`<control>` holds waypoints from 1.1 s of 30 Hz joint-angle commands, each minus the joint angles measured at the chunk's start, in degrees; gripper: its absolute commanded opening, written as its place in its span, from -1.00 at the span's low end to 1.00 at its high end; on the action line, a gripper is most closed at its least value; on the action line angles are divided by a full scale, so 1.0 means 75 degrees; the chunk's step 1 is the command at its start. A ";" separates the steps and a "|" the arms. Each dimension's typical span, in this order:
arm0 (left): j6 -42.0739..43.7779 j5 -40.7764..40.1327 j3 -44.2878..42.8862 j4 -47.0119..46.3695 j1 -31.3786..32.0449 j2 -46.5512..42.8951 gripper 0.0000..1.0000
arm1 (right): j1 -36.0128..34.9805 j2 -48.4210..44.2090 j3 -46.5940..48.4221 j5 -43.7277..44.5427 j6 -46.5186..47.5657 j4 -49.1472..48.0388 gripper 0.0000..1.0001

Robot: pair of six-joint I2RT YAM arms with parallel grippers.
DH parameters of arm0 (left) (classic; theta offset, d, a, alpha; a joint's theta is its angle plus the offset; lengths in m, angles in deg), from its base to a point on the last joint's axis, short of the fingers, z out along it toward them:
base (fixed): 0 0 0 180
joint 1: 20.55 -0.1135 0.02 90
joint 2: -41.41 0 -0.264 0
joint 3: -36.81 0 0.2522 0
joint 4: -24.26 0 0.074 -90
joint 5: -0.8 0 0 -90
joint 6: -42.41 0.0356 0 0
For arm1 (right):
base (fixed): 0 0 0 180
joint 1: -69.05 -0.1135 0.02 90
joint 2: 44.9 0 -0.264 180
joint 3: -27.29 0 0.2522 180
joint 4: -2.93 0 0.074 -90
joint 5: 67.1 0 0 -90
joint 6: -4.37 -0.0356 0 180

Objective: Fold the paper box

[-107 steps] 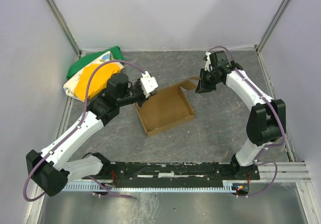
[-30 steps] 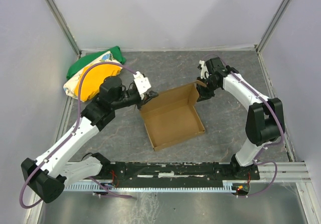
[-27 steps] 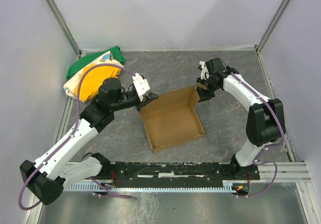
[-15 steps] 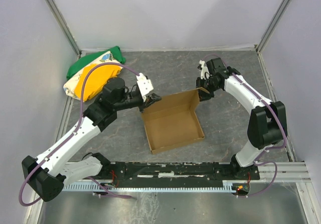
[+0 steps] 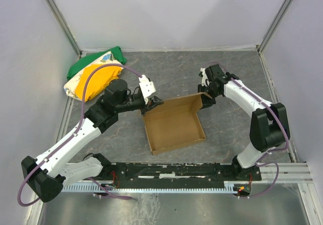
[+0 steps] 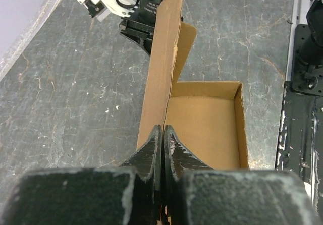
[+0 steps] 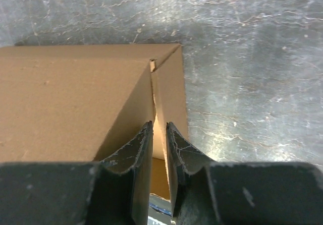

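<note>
The paper box (image 5: 174, 126) is a brown cardboard tray lying open side up in the middle of the table. My left gripper (image 5: 154, 103) is shut on the far wall at the box's far left corner. In the left wrist view its fingertips (image 6: 163, 130) pinch the upright wall (image 6: 162, 68) edge-on, with the tray floor (image 6: 202, 129) to the right. My right gripper (image 5: 208, 97) is at the far right corner. In the right wrist view its jaws (image 7: 159, 126) are part open around a thin cardboard flap (image 7: 169, 91) beside the wall (image 7: 65, 99).
A green, yellow and white cloth bundle (image 5: 93, 73) lies at the back left. The black mounting rail (image 5: 171, 170) runs along the near edge. Grey enclosure walls stand on the left, back and right. The right gripper (image 6: 144, 18) shows beyond the wall in the left wrist view.
The right gripper has come down and nearer with the box's far right corner. The left gripper has shifted slightly right, still pinching its corner. The box sits a little nearer the arms' bases.
</note>
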 commanded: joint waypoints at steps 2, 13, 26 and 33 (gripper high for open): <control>-0.0475 0.0184 0.0191 0.0966 0.0113 -0.0132 -0.94 | -0.0035 -0.0462 0.0052 0.1030 -0.0110 -0.0095 -0.52; -0.0485 0.0299 0.0341 0.1171 0.0131 -0.0323 -0.94 | -0.0035 -0.1378 -0.0144 0.2609 -0.0207 -0.0432 -0.58; -0.0586 0.0020 0.0386 0.1008 0.0166 -0.0315 -0.94 | -0.0904 -0.6667 -0.2825 0.2350 0.0792 -0.3478 -0.38; -0.0618 -0.0166 0.0400 0.0892 0.0174 -0.0348 -0.94 | -0.3266 -0.7187 -0.3573 0.2770 0.1032 -0.3367 -0.19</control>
